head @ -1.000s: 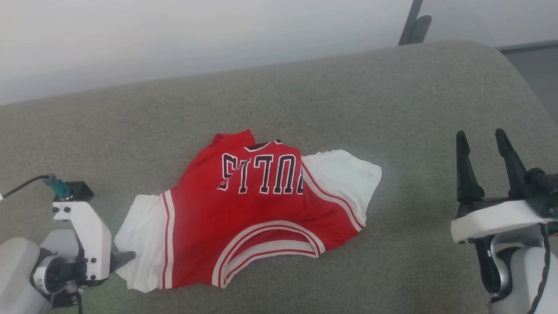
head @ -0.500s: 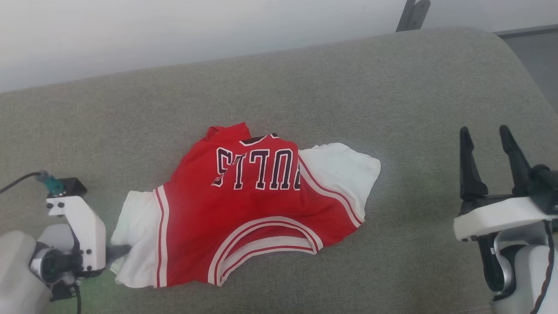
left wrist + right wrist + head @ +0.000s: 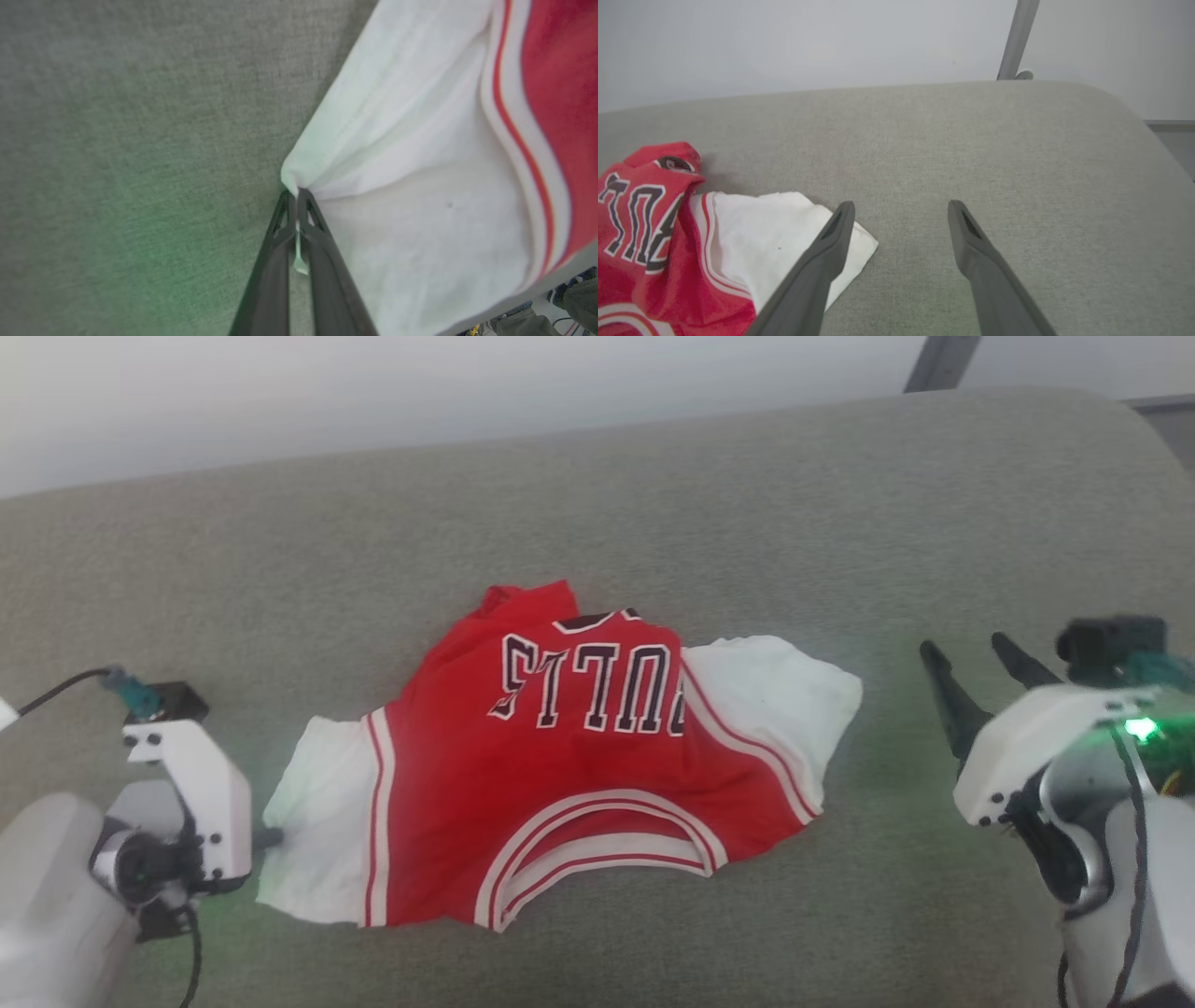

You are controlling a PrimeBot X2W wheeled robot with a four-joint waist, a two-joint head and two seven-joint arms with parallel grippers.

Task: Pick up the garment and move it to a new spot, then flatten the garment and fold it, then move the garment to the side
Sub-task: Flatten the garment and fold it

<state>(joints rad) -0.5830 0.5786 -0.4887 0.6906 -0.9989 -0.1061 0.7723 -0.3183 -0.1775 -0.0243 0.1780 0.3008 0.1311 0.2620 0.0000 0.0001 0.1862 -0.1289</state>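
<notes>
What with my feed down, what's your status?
Left end effector shut on garment sleeve. Right end effector open, off the cloth. Garment crumpled on grey cushion. Nothing in the way.

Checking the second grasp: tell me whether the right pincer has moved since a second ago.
Yes. Measured against the jersey, the right pincer has swung left toward its white sleeve; less grey cushion shows between them.

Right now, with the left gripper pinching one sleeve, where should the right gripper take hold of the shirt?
Take the shirt by the outer corner of its other white sleeve. It lies flat and points toward the right gripper, whose jaws are open, so come in low from that side. That would mirror the pinch of the left gripper.
</notes>
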